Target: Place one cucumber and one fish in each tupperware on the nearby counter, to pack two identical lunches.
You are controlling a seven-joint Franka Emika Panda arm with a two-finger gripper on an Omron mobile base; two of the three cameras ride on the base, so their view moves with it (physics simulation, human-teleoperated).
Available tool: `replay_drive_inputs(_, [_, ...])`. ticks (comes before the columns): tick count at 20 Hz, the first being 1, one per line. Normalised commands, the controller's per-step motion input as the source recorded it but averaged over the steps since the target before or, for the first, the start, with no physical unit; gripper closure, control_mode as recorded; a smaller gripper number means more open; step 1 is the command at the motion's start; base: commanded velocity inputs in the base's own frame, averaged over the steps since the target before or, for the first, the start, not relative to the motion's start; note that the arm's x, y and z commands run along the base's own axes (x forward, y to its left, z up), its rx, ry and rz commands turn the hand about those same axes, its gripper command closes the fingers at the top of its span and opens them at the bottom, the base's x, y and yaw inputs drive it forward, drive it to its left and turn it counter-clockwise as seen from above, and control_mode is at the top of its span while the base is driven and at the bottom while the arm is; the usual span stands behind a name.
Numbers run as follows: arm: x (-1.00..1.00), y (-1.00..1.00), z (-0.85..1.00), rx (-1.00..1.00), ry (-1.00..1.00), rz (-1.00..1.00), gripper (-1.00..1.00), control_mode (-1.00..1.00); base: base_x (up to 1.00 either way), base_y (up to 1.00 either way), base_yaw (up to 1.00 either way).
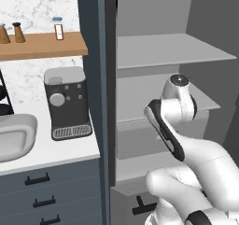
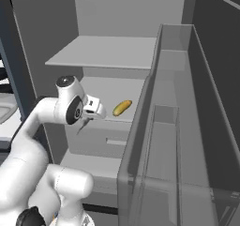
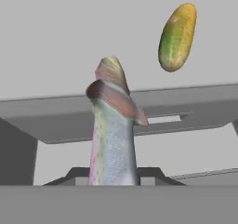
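In the hand view a fish [image 3: 114, 139] with a silvery belly and brownish tail stands up between my fingertips, and my gripper [image 3: 114, 177] is shut on it. A yellow-green cucumber [image 3: 177, 37] lies on the fridge shelf beyond it. From the right base view the cucumber [image 2: 122, 108] rests on the middle shelf, just right of my gripper [image 2: 84, 123], which hangs in front of that shelf. A light-grey tupperware [image 1: 14, 135] sits at the left on the white counter [image 1: 60, 149].
The open fridge has grey shelves [image 2: 108, 51] and a lower drawer [image 2: 101, 143]. Its open door [image 2: 173, 126] with bins stands close on the right. A dark coffee machine [image 1: 67, 102] stands on the counter beside the fridge wall, under a wooden shelf [image 1: 42, 45].
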Motion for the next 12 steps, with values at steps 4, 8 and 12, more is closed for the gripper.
replay_drive_inputs(4, [-1.00, 0.00, 0.43, 0.00, 0.03, 0.01, 1.00, -1.00, 0.00, 0.00, 0.00])
replay_drive_inputs(8, [-1.00, 0.01, 0.42, 0.00, 0.05, 0.00, 1.00, -1.00, 0.00, 0.00, 0.00])
replay_drive_inputs(12, [-0.94, 0.04, 0.50, 0.00, 0.12, 0.00, 1.00, -1.00, 0.00, 0.00, 0.00])
